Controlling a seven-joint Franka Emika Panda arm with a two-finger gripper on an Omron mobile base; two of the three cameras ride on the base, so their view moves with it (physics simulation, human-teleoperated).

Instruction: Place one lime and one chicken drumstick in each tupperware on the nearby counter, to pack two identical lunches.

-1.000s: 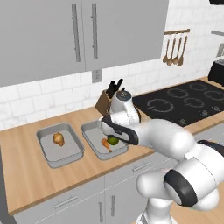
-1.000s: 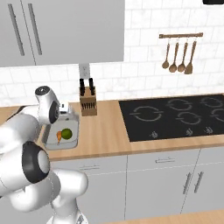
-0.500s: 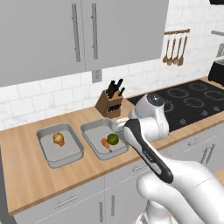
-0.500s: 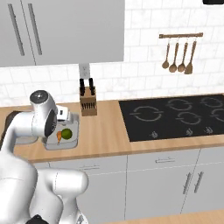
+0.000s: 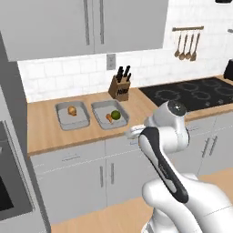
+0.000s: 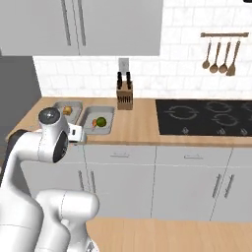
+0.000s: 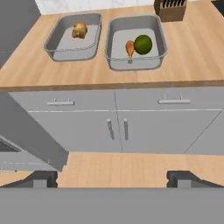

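**Pulled back from the trays, view shifted with the base**

Backed off since a second ago: was hovering right over the near-knife-block tupperware (image 7: pixel 135 42), now off the counter (image 7: pixel 109 72) edge. Gripper (image 7: pixel 111 177) fingers wide, holding nothing. That tray: glossy round lime (image 7: pixel 143 44) touching tapered orange-brown chicken drumstick (image 7: pixel 130 48); looks packed. Other tupperware (image 7: pixel 72 37): lone plump drumstick (image 7: pixel 79 30), no lime, so half done. Trays shallow, grey, rounded corners, flat rims. Wood-tone top, knife block (image 5: pixel 119 88) behind.
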